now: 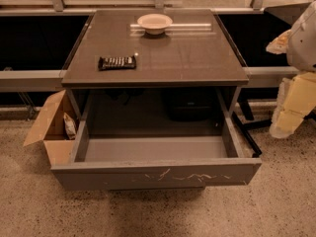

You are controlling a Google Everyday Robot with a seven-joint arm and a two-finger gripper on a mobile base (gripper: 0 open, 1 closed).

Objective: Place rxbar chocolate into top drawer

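Observation:
The rxbar chocolate (117, 62) lies flat on the left part of the grey tabletop (197, 58); its wrapper is dark with rows of light lettering. The top drawer (157, 173) is pulled wide open below the tabletop. It is a shallow grey drawer with white scratches on its front panel, and a black object shows inside it, at the back right. My gripper (289, 112) hangs at the right edge of the view, beside the table's right side and above the floor. It is well away from the bar and holds nothing that I can see.
A pale round bowl (155, 22) stands at the back middle of the tabletop. An open brown cardboard box (52, 127) with a light snack packet (70, 126) in it sits on the floor left of the drawer. Speckled floor lies in front.

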